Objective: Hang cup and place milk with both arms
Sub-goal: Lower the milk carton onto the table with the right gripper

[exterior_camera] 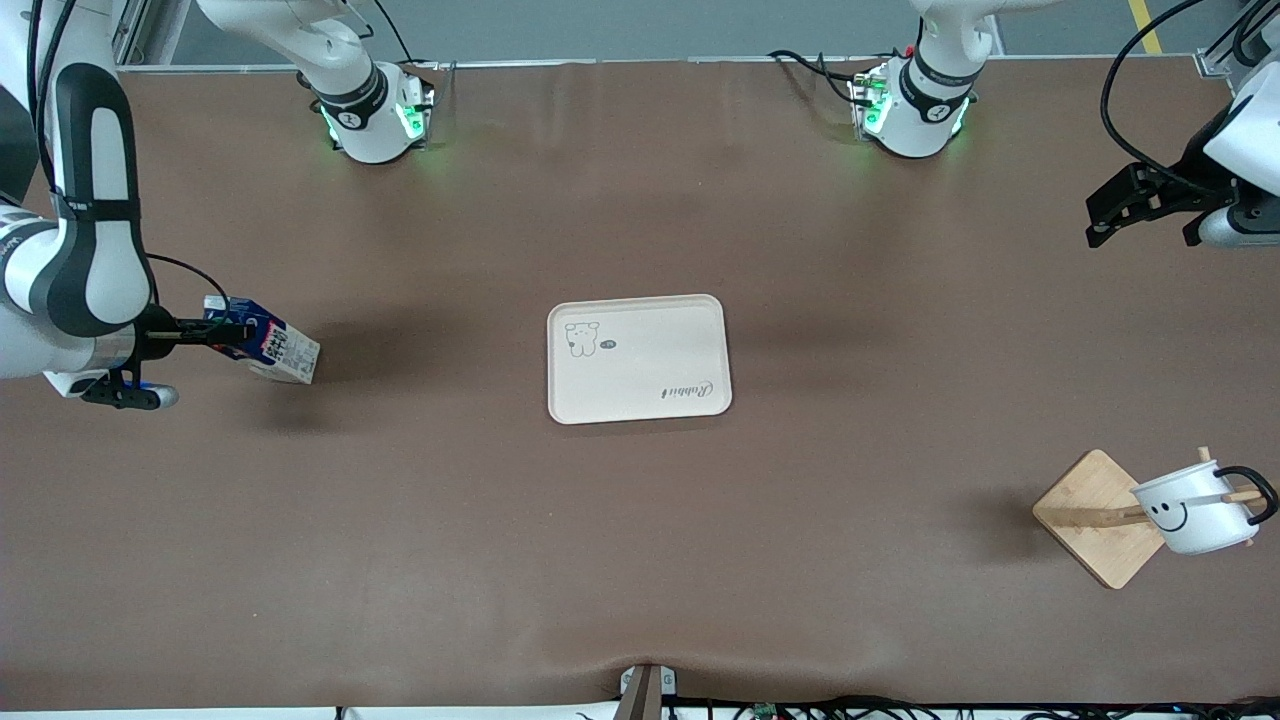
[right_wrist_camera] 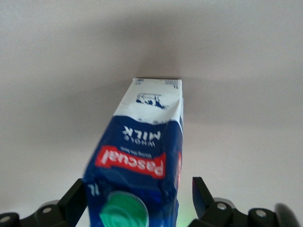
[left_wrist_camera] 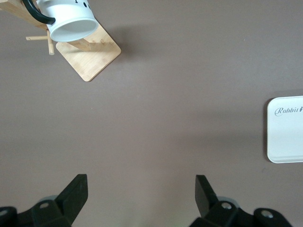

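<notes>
On my front view the milk sits at the right arm's end of the desk, well apart from the tray. The carton is upright: its long axis is vertical, with the dark blue top and green cap toward the right tool and the white base down on the desk. In the right wrist view the cap is nearest the camera and the base points away toward the desk surface. The right tool's fingers stand on either side of the carton's top with a visible gap at one side, so I read the tool as spread, around the carton rather than clamped on it; whether one finger touches it I cannot tell.

The cup hangs on the wooden rack at the left arm's end, nearer the front camera than the tray. Its handle is over a peg, its long axis is tilted, and the smiley faces the tray.

The left tool waits in the air over bare desk at its own end, fingers spread wide and holding nothing.
</notes>
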`<state>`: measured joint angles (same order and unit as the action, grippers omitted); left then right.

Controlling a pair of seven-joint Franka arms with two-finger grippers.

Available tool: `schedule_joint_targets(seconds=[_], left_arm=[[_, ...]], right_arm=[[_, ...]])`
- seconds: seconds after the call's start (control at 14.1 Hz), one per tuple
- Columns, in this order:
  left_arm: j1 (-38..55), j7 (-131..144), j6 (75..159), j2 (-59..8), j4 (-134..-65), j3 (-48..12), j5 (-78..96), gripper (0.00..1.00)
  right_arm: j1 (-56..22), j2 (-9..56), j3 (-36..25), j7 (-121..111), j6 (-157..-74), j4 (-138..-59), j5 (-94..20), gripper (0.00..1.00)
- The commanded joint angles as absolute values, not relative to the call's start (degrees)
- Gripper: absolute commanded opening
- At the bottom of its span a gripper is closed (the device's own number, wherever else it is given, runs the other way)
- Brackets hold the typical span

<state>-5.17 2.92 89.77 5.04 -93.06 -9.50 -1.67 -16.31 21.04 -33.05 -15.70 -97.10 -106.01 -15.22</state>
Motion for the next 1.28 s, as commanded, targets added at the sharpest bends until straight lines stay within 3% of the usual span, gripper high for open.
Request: schedule_joint_targets(seconds=[0.0, 1.0, 1.21], left_arm=[[-5.3, 2.7, 89.3, 6.4, -93.9, -9.6, -0.7, 1.0], [-5.4, 3.3, 89.3, 6.3, -93.8, -10.7, -1.6, 1.0], [-5.4, 3.3, 89.3, 6.3, -93.8, -10.7, -1.6, 1.0]], right_arm=[[-16.7, 19.2, -33.2, -14.8, -97.4, -106.2, -15.9, 1.0], [-16.6, 19.7, -33.4, -14.5, -96.5, -96.2, -14.9, 1.0], [-16.5, 20.4, -33.3, -14.9, -96.5, -90.1, -13.5, 1.0]])
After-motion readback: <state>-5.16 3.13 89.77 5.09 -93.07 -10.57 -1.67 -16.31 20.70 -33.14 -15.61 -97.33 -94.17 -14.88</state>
